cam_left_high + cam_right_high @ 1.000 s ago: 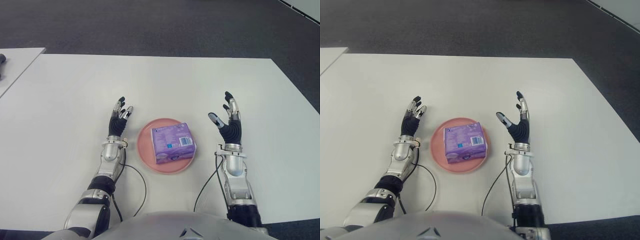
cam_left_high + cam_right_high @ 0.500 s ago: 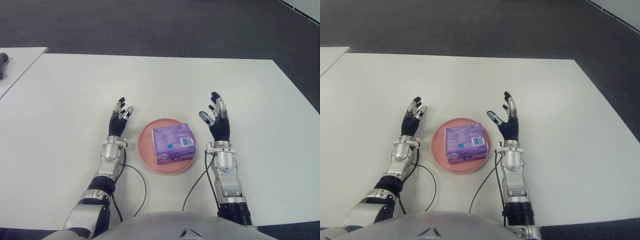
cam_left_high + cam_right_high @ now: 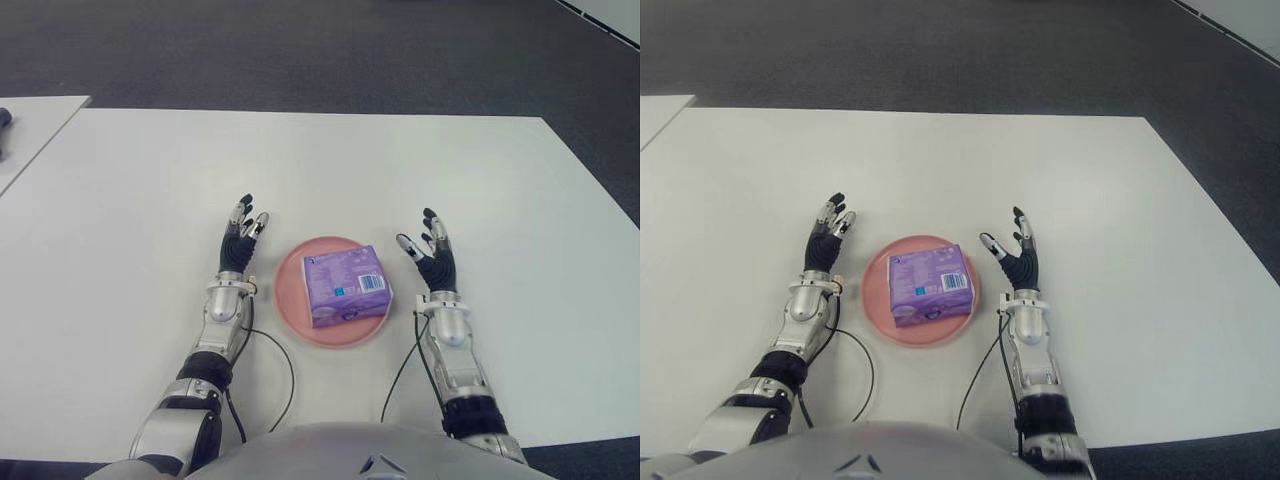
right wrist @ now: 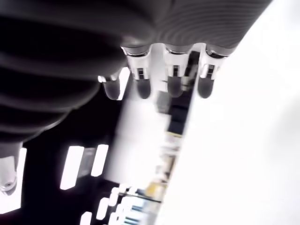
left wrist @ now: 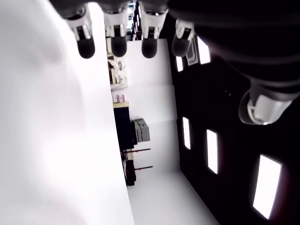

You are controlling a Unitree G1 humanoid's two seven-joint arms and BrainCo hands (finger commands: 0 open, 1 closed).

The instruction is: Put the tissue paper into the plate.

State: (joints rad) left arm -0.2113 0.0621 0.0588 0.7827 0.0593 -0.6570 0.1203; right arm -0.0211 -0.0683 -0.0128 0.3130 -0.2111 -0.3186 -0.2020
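Note:
A purple tissue pack (image 3: 346, 285) lies inside the round pink plate (image 3: 293, 312) near the front middle of the white table (image 3: 330, 170). My left hand (image 3: 241, 238) stands just left of the plate, fingers straight and spread, holding nothing. My right hand (image 3: 430, 255) is just right of the plate, also open and empty, palm turned toward the pack. Both wrist views show extended fingertips (image 5: 117, 44) (image 4: 171, 85) with nothing between them.
Black cables (image 3: 277, 372) run from both wrists back across the table toward my body. A second white table (image 3: 30, 125) stands at the far left with a dark object on its edge. Dark carpet lies beyond the table's far edge.
My right hand has pulled left and back toward the plate and dropped lower. The left hand, the plate and the tissue pack have stayed where they were.

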